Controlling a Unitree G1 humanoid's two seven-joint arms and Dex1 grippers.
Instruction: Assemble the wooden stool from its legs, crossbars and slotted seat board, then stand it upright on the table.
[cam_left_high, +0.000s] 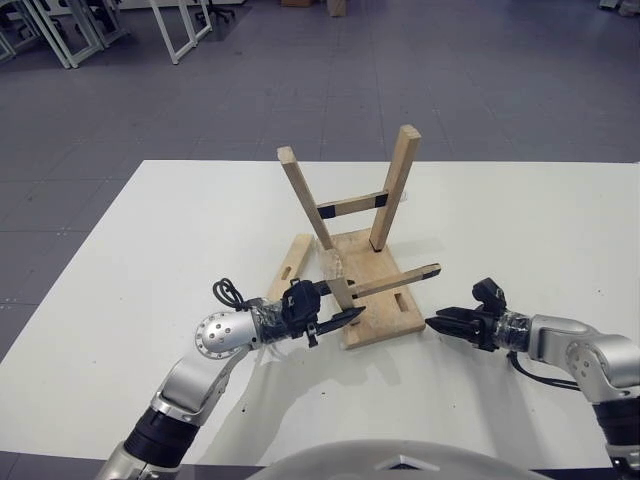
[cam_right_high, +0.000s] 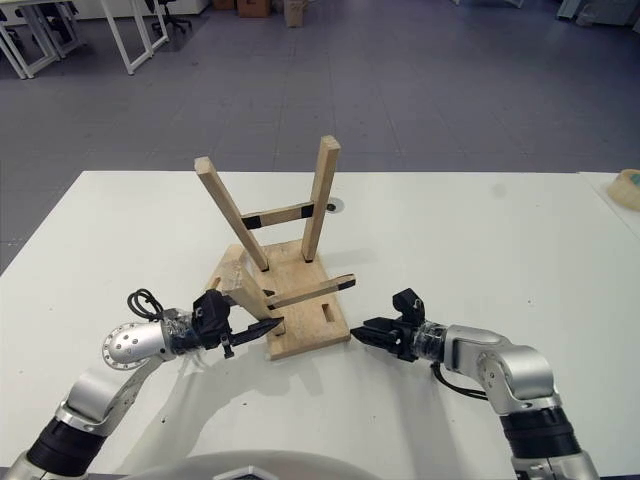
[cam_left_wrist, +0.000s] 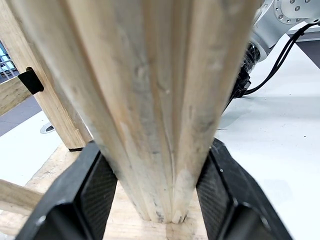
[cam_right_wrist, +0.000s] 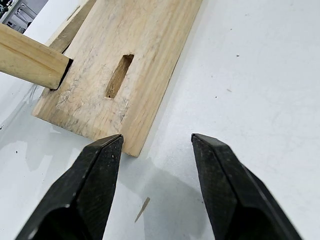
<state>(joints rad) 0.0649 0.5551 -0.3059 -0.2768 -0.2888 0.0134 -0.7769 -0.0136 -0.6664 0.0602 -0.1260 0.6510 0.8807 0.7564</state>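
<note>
Closest in, the left end effector (cam_left_high: 350, 317) is clamped on the third leg (cam_left_high: 338, 275) partway up, both pads tight against the wood in the left wrist view, some way above the seat board (cam_left_high: 385, 318). That leg leans, its top tipping toward 11 o'clock, and its crossbar (cam_left_high: 400, 279) juts out over the board toward 3 o'clock with the free end unsupported.

Over on the other side, the right end effector (cam_right_wrist: 156, 141) rests low on the worktop (cam_left_high: 540, 230), fingers partly open and holding nothing. The board's near corner lies just beside it at about 10 o'clock, an open slot just beyond.

The board lies flat mid-worktop, long axis roughly 11 to 5. At its far end the two standing legs (cam_left_high: 305, 195) rise, joined by the upper crossbar (cam_left_high: 352, 206). A loose leg (cam_left_high: 292, 265) lies against the board's 9 o'clock edge.

Seating that leaning leg looks like the step in hand. The right arm is nearer the dangling crossbar end and the empty slot. Room is generous at 3 and 9 o'clock; the worktop's 6 o'clock edge is close behind both arms.
</note>
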